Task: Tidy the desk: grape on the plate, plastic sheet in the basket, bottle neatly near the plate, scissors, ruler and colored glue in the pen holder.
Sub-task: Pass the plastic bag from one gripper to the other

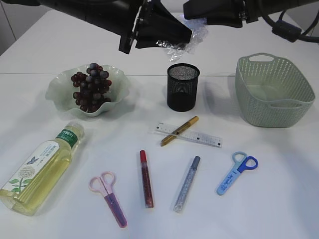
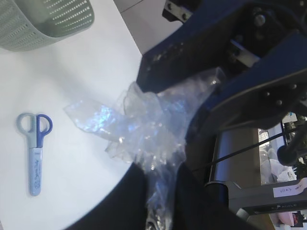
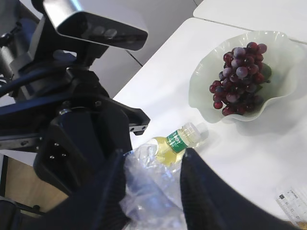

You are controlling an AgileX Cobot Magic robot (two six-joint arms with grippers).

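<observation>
Plastic sheet between both hands

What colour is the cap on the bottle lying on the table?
The bottle has a clear, whitish cap above a green label; the right wrist view shows it best.

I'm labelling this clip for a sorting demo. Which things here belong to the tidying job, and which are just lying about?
Part of the job:
grapes on plate
plastic sheet
basket
bottle
pink scissors
blue scissors
ruler
red glue
silver glue
gold glue
pen holder

Just lying about:
nothing visible; everything on the table belongs to the job.
</observation>
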